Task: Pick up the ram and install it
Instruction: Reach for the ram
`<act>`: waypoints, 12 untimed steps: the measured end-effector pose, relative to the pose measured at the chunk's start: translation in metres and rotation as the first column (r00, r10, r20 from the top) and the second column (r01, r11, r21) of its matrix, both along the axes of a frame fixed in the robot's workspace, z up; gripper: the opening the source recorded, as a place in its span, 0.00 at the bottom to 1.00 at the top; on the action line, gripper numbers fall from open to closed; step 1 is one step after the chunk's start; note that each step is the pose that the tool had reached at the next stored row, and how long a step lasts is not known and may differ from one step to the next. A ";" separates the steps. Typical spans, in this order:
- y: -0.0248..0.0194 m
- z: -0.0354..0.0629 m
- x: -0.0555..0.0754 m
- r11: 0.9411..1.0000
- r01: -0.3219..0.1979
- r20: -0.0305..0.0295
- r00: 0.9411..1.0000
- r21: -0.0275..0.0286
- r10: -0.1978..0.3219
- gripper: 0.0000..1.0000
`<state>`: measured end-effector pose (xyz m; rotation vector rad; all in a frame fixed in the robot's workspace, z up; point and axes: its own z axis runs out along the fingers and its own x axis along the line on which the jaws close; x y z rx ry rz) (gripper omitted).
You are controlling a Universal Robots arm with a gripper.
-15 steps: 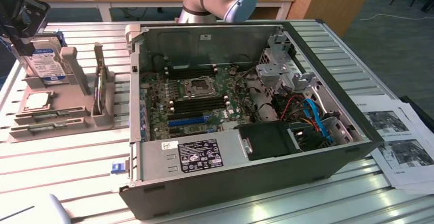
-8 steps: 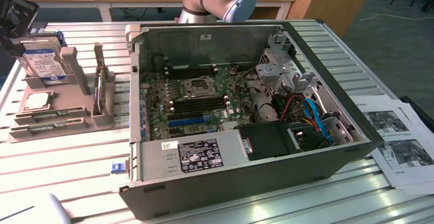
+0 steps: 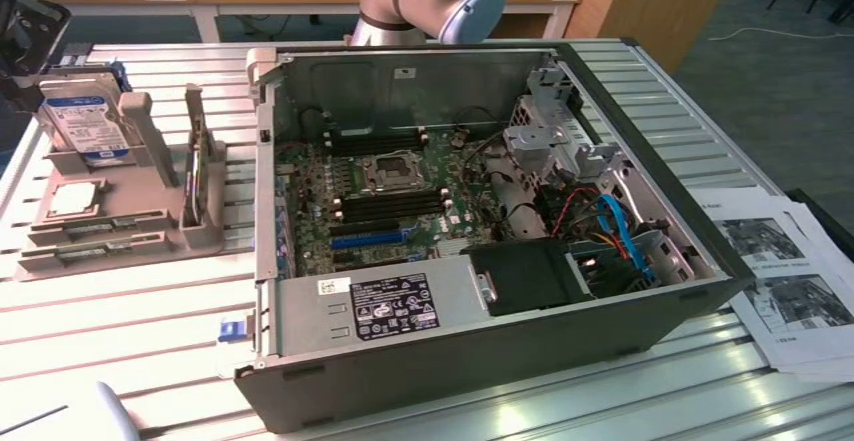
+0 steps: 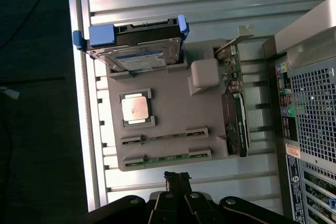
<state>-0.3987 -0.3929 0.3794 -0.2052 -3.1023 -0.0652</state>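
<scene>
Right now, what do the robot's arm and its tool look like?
The arm is a fat, shiny silver tube with a rounded grey-blue cap on its joint. The tool is black and narrow at its tip, with rounded black parts behind it dotted with small silver screws.

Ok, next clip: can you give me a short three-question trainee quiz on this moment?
1. True or false: the ram lies in the grey holder tray, outside the computer case.
2. What does the gripper hold? A) the ram B) a screwdriver C) nothing
3. Which square silver part lies in the tray between the hard drive and the ram?

Key: 1 true; 2 C, its fingers are shut and empty; 3 the processor.
</scene>
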 end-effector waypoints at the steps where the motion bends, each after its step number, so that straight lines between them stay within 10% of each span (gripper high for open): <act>1: 0.0000 0.0000 0.000 1.000 0.000 0.000 1.000 0.000 0.000 0.10; 12: -0.0001 -0.0003 0.000 0.997 -0.082 0.000 0.997 0.000 0.082 0.10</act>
